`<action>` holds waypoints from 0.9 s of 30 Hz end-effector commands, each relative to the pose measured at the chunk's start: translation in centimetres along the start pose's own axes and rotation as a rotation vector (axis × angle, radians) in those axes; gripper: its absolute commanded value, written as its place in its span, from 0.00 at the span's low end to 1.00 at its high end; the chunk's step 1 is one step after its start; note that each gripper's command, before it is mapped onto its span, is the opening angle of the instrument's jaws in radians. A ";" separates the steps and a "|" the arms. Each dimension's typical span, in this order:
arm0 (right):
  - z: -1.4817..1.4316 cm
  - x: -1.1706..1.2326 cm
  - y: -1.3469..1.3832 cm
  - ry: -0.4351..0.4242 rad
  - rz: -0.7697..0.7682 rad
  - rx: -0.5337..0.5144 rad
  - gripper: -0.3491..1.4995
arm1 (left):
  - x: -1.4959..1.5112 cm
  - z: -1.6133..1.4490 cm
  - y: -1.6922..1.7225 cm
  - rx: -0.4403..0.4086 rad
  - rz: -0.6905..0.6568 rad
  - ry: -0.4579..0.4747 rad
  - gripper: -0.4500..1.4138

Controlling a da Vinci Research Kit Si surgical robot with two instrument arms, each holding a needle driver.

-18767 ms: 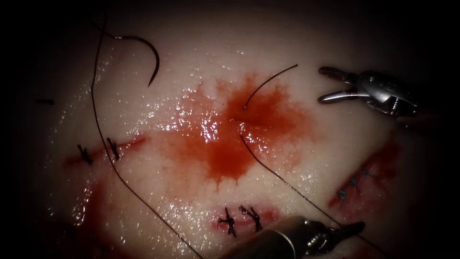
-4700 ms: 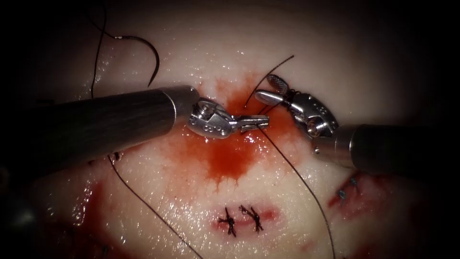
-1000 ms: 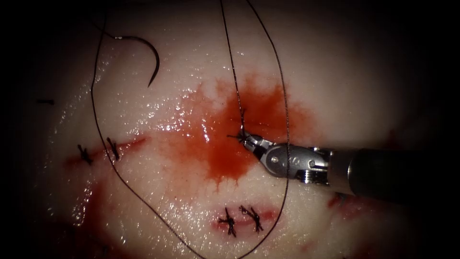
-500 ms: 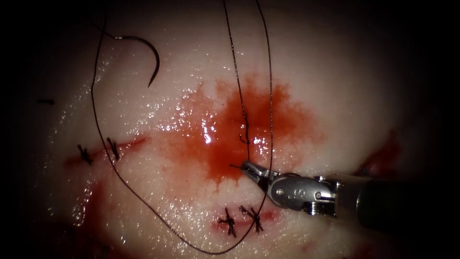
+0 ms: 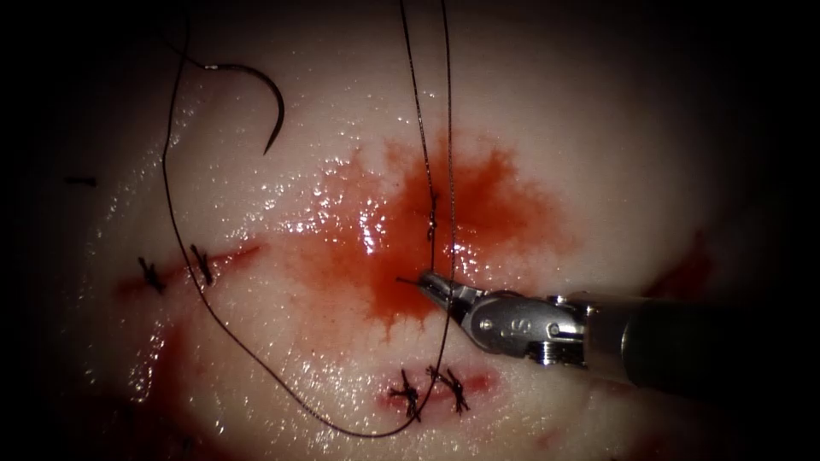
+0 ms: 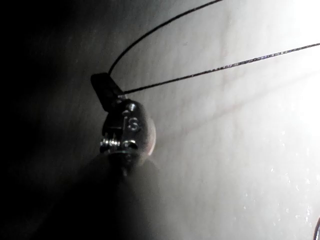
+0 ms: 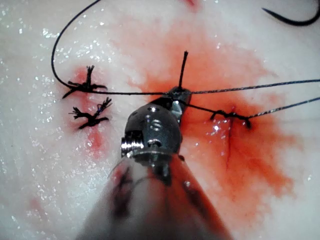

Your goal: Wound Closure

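The right tool [image 5: 427, 284] reached in from the right of the endoscope view, its shaft lying nearly level and its tip pointing left and a little up over the red fluid [image 5: 401, 256]. Its jaws were closed on the thread [image 5: 448, 154] close to a small knot [image 5: 431, 224], with a short cut end [image 5: 407, 280] sticking out to the left of the tip. In the right wrist view the same tool [image 7: 176, 96] gripped the thread [image 7: 250, 88] where two strands ran off sideways, and a short tail [image 7: 183, 67] stood up from the jaws.

Two strands rose almost straight up from the centre of the tissue [image 5: 598, 171] and left the endoscope view at its upper edge. One of them passed down beside the tool's tip, swung round near the two finished stitches [image 5: 427, 391] at the bottom, and curved back up the left side to the needle.

The needle [image 5: 265, 94] lay free on the tissue at upper left, well apart from the cut and held by neither tool, not in the tissue. Its long axis ran from the thread end at upper left, arching over to the right, with the sharp tip pointing down and slightly left.

In the left wrist view the left tool [image 6: 107, 90] was lifted off the tissue, its jaws together on the thread [image 6: 215, 70], and two strands led away from it.
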 end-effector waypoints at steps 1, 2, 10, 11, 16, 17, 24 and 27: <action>0.07 -0.03 -0.13 -0.003 -0.005 0.008 0.00 | -0.05 0.12 -0.04 0.009 0.006 -0.001 0.00; 0.08 -0.04 -0.15 -0.007 -0.008 0.015 0.00 | -0.08 0.15 -0.07 0.012 0.016 -0.008 0.00; 0.11 -0.36 -0.27 -0.055 -0.044 0.039 0.00 | -0.14 0.35 -0.21 0.050 0.033 -0.037 0.00; 0.10 -0.38 -0.28 -0.056 -0.046 0.040 0.00 | -0.14 0.36 -0.22 0.050 0.031 -0.036 0.00; -0.06 -0.40 -0.45 -0.072 -0.034 0.058 0.00 | -0.17 0.41 -0.28 0.052 0.024 -0.041 0.00; -0.07 -0.40 -0.48 -0.074 -0.030 0.059 0.00 | -0.17 0.41 -0.28 0.052 0.024 -0.042 0.00; -0.08 -0.39 -0.50 -0.079 -0.031 0.056 0.00 | -0.20 0.46 -0.31 0.054 0.021 -0.047 0.00; -0.08 -0.40 -0.51 -0.081 -0.027 0.058 0.00 | -0.20 0.47 -0.32 0.054 0.020 -0.045 0.00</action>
